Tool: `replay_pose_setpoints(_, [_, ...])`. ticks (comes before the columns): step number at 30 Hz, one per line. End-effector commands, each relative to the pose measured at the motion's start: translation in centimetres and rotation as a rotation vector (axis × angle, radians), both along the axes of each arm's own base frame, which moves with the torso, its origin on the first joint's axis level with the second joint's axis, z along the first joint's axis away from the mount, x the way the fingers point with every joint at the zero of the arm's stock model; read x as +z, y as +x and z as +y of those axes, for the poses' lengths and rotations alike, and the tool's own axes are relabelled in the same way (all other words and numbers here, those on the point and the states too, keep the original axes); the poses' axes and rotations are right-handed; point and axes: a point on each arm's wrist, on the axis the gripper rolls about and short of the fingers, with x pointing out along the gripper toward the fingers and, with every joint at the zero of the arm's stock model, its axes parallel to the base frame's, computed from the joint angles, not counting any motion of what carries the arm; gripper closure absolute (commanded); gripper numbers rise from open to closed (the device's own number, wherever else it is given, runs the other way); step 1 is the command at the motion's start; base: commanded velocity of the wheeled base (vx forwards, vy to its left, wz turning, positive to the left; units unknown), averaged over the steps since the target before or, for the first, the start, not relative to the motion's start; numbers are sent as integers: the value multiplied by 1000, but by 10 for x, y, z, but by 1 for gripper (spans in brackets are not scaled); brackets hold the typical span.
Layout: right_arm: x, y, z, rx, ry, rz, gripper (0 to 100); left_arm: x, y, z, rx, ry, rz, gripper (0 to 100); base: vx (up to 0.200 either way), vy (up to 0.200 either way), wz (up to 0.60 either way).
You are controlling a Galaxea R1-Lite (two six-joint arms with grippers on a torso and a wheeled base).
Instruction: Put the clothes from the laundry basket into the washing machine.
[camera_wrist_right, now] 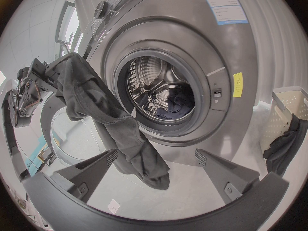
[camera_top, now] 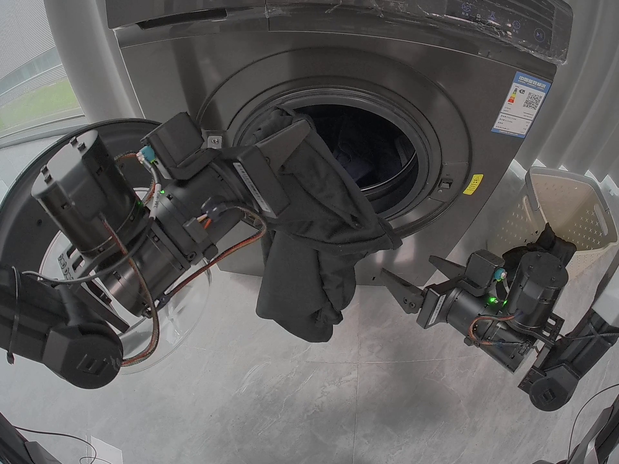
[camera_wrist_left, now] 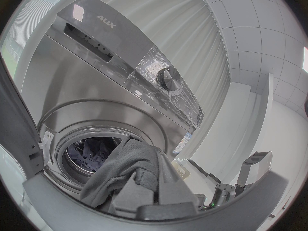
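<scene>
My left gripper [camera_top: 287, 138] is shut on a dark grey garment [camera_top: 316, 227], held just in front of the washing machine's open porthole [camera_top: 367, 149]. The garment drapes over the fingers [camera_wrist_left: 133, 190] and hangs down below the porthole's lower rim toward the floor [camera_wrist_right: 122, 129]. Dark blue clothes [camera_wrist_right: 175, 105] lie inside the drum [camera_wrist_left: 89, 151]. My right gripper [camera_top: 407, 265] stands open and empty low at the right, pointing at the machine's front. Behind it is the cream laundry basket [camera_top: 574, 207], with a black garment [camera_top: 548, 243] hanging over its rim [camera_wrist_right: 285, 145].
The machine's round door [camera_top: 161, 304] stands swung open to the left, behind my left arm. Bare grey floor tiles [camera_top: 322, 394] spread out in front of the machine. White curtains [camera_top: 580, 117] hang behind the basket.
</scene>
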Motion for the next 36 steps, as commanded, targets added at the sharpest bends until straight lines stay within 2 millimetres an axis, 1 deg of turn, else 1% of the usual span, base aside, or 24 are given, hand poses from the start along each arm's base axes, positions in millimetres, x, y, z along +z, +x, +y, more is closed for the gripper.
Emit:
replay_pose_setpoints(1, [-7, 8, 14, 24, -3, 4, 0, 1, -3, 2, -3, -2, -1, 100, 0, 0, 0])
replay_pose_setpoints(8, [4, 14, 27, 56, 33, -45, 0, -1, -8, -4, -26, 2, 5, 100, 0, 0, 0])
replay_pose_setpoints(14, [16, 21, 32, 53, 63, -92, 0, -1, -9, -4, -25, 2, 5, 100, 0, 0, 0])
replay_pose_setpoints(22, [14, 32, 41, 51, 74, -105, 0, -1, -9, -4, -24, 1, 4, 100, 0, 0, 0])
replay_pose_setpoints(24, [14, 37, 45, 56, 80, -113, 0, -1, -8, -4, -22, 3, 6, 100, 0, 0, 0])
replay_pose_setpoints(31, [13, 41, 56, 78, 97, -132, 0, -3, -6, -5, -21, 7, 11, 100, 0, 0, 0])
replay_pose_setpoints(35, [15, 38, 61, 103, 113, -162, 0, -4, -5, -4, -15, 9, 13, 100, 0, 0, 0])
replay_pose_setpoints(36, [16, 37, 62, 107, 117, -167, 100, -4, -4, -4, -12, 9, 15, 100, 0, 0, 0])
